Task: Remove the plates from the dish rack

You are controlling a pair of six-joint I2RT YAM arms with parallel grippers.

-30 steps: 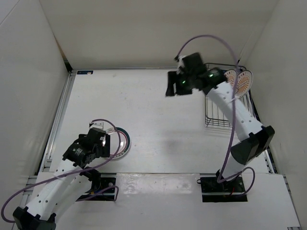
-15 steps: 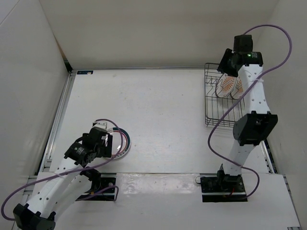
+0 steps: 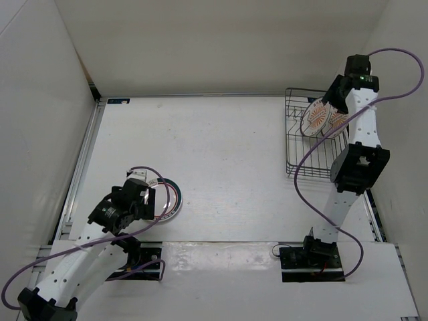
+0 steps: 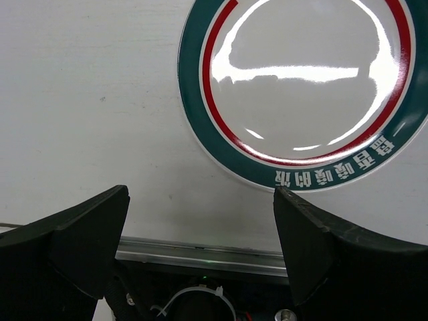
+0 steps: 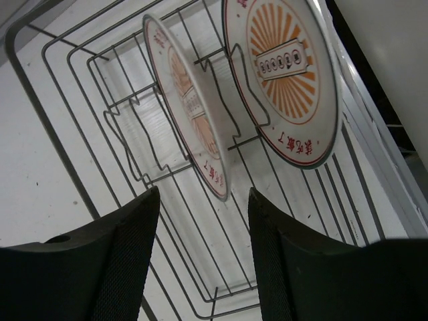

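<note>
The nearer sunburst plate (image 5: 190,120) stands on edge between the prongs of the dish rack (image 3: 289,140), almost edge-on in the middle of my right wrist view. The farther sunburst plate (image 5: 284,73) faces me at that frame's upper right. Both sit at the upper right of the top view. The white plate (image 4: 301,87) with green and red rings lies flat on the bench (image 3: 221,154) at the lower left, just beyond my left fingers (image 4: 73,241), which stand wide apart and hold nothing. My right fingers (image 5: 127,261) are also parted and empty, above the rack with the nearer plate's rim roughly in line with their gap. I judge the nearer plate is the one to take: one finger down each side of its rim, clear of the wires and the farther plate, then a straight lift until it clears the prongs. The glaze looks slippery, so a shallow pinch may let it tilt. Both sunburst plates carry red characters along the rim and a small centre panel. The white plate's green band has white characters, upside down. I cannot read any of them.
</note>
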